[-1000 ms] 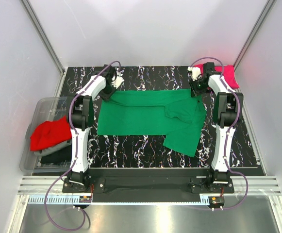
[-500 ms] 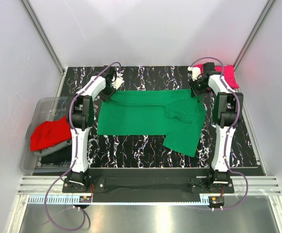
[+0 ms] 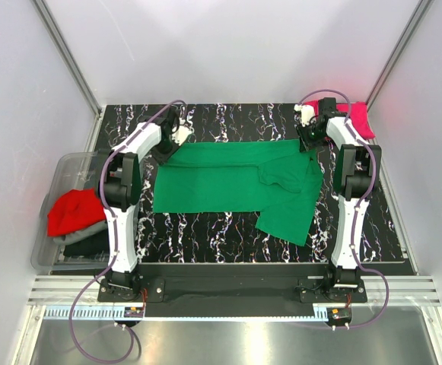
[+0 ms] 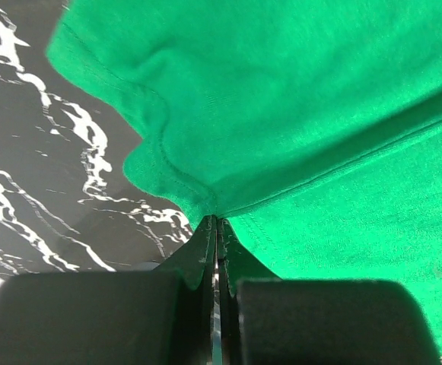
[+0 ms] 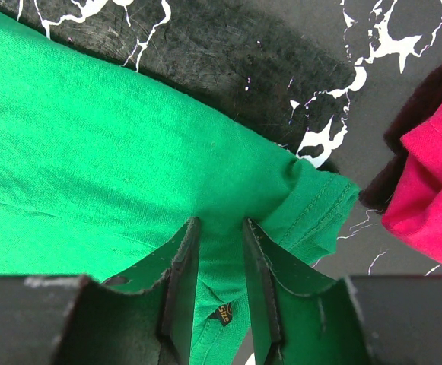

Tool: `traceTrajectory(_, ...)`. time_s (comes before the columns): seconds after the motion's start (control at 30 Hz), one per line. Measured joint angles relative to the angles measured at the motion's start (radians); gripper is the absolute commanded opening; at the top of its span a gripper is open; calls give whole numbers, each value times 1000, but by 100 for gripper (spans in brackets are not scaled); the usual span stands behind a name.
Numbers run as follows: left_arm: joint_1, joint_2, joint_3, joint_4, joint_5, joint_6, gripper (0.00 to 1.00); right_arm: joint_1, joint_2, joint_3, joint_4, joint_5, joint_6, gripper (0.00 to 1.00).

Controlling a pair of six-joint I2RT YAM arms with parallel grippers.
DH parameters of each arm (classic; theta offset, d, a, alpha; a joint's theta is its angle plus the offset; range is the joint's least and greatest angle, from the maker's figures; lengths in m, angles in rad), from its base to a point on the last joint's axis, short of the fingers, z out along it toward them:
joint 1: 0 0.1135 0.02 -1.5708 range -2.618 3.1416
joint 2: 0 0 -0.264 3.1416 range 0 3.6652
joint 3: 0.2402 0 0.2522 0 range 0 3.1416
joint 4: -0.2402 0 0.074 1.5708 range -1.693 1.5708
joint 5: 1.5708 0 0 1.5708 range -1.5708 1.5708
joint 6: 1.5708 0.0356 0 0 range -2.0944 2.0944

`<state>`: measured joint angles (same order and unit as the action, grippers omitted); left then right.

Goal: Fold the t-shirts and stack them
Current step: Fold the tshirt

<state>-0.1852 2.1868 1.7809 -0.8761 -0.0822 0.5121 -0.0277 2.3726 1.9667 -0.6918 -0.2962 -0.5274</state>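
Judging by how it drapes, the green t-shirt [image 3: 228, 182] is thin, light, floppy cloth: it lies spread on the dark marbled table [image 3: 205, 228] with one sleeve flopped out at its near right corner and soft ridges running through its right half. It will likely sag, stretch and slide rather than keep any shape, so one pinch would only drag a corner. The sensible holds are the stitched hems at its two far corners, lifted together so the cloth hangs even. The left gripper [image 4: 217, 220] is at the green t-shirt's far left corner, its fingers [image 4: 198, 251] pressed flat together with no gap showing. The hem puckers and gathers straight into the tips, so I read this as a pinch on the very edge of the cloth. It is a shallow bite that could slip. The right gripper [image 5: 221, 224] is at the green t-shirt's far right corner, fingers partway apart and standing over the cloth just inside the folded hem. Flat green fabric and a small tag [image 5: 222, 312] show in the gap, and nothing looks bunched between them, so this corner seems not yet taken. Just beyond the green t-shirt's far right corner lies the magenta-pink t-shirt [image 3: 360, 119], apart from it. Off its left side, in the clear bin [image 3: 68, 163], the red t-shirt [image 3: 74, 211] sits on darker ones.
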Motion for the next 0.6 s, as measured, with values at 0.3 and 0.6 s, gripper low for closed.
traceTrajectory(0.3, -8, -32, -74, -2, 7, -8, 3, 0, 0, 0, 0, 0, -2, 36)
traceTrajectory(0.6, -12, -66, -3, -22, 18, -15, 30, 0, -2, -5, 4, 0, -3, 36)
